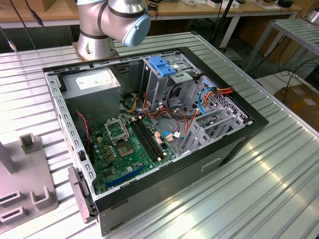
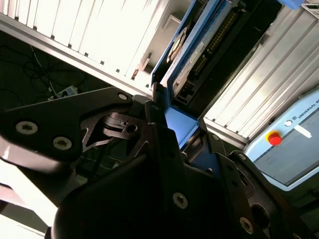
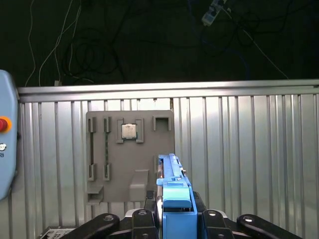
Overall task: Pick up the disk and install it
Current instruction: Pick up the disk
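In both wrist views my gripper (image 3: pixel 172 221) is shut on the disk (image 3: pixel 173 191). The disk is held edge-on, with its blue carrier rail between the black fingers (image 3: pixel 142 219). In the second wrist view the disk (image 2: pixel 197 52) reaches away from the gripper (image 2: pixel 180 127), its dark body framed by blue rails, hanging in the air above the ribbed metal table. In the exterior view the open computer case (image 1: pixel 234 144) lies on its side. Its metal drive cage (image 1: pixel 159 82) carries a blue latch on top.
Below the gripper a grey parts fixture (image 3: pixel 114 172) with a processor chip (image 3: pixel 129 131) rests on the ribbed table. A pale blue pendant with a red button (image 3: pixel 3 124) lies beside it. The arm's base (image 1: pixel 114 25) stands behind the case, near the power supply box (image 1: pixel 92 82).
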`<action>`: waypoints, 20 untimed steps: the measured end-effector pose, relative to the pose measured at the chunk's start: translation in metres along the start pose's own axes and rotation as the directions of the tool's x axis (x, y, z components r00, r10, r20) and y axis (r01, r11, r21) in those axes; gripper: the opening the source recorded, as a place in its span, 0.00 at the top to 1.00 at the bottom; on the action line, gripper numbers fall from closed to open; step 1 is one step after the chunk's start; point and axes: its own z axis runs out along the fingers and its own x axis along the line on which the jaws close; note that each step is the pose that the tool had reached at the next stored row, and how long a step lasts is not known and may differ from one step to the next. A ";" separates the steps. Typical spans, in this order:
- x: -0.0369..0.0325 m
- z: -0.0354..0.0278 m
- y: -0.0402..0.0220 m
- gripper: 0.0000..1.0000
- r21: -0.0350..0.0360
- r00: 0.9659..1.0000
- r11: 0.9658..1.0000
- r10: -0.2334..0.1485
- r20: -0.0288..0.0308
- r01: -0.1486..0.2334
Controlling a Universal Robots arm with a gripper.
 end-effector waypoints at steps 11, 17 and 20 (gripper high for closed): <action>-0.0005 -0.0002 -0.0139 0.63 0.000 1.000 1.000 0.000 0.000 0.000; -0.0009 -0.0003 -0.0244 0.63 0.000 1.000 1.000 0.000 0.000 0.000; -0.0011 -0.0003 -0.0304 0.63 0.000 1.000 1.000 0.000 0.000 0.000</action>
